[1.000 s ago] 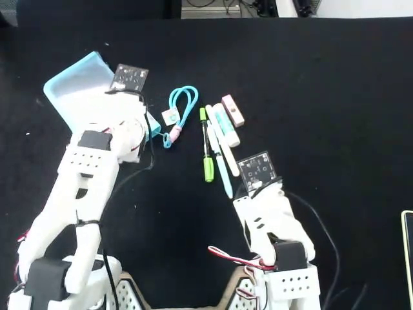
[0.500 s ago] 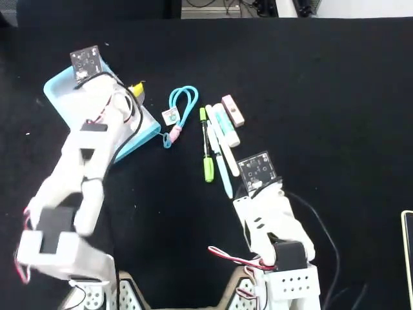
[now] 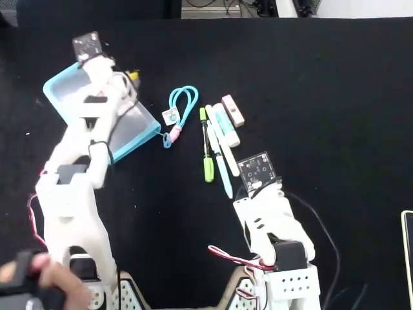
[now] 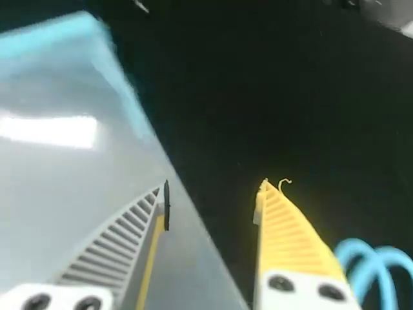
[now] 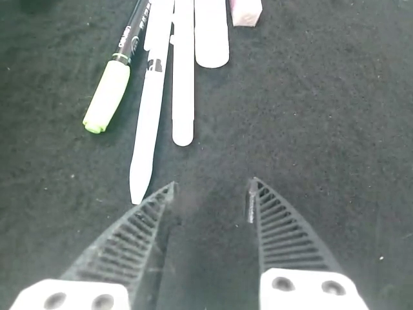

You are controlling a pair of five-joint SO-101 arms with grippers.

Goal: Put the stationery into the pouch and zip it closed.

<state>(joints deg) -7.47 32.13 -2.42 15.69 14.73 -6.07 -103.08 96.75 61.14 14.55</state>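
Left gripper [image 4: 214, 194]: released, jaws spread across the edge of the pouch [image 3: 68, 97], with one finger above the pouch and the other above the black table [image 3: 335, 97]. The pouch lies at the table's 10 o'clock. Right gripper [image 5: 213, 187]: released and empty. The stationery lies side by side at its 12 o'clock: green highlighter [image 3: 207, 161], pens [image 3: 221, 145], eraser [image 3: 233, 110]. A blue strap [image 3: 182, 103] lies at the pouch's 3 o'clock.

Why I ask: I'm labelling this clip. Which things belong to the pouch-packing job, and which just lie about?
Job: pouch, green-capped pen, white pens, eraser, blue strap beside the pouch (probably its pull).
Lying about: flat thing at the high view's right edge, cables beyond the far edge.
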